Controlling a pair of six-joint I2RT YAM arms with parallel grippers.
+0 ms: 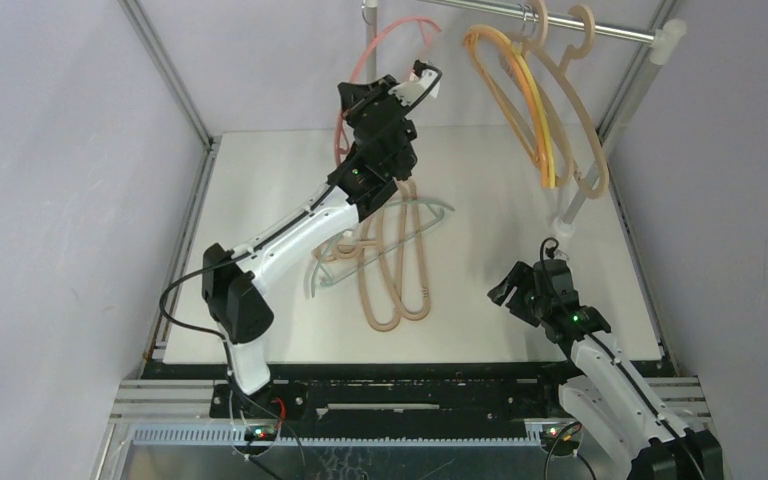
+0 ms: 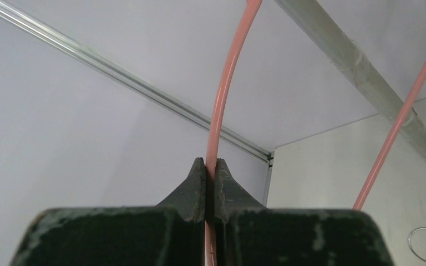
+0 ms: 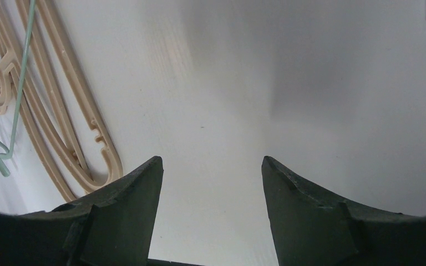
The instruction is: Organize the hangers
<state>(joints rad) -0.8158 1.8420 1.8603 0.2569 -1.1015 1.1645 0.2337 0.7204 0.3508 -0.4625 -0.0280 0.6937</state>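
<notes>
The left gripper (image 2: 211, 166) was clamped shut on the pink hanger (image 2: 220, 94), high at the table's (image 1: 250, 190) far edge, left of the rail (image 1: 610, 30). The hanger's wire ran steeply upward and its hook was cut off in the wrist view. Beige and yellow hangers (image 1: 550, 130) hung from the rail, slanting toward the right wall. Two beige ones (image 1: 397, 290) lay mid-table, near-to-far, crossed by a green one (image 3: 23, 72) and partly hidden under the left arm. The right gripper (image 3: 211, 172) stood wide open and empty over bare table near the front right edge.

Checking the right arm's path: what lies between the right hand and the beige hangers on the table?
Nothing: only bare table separates the right hand from the beige hangers, seen in the top view.
</notes>
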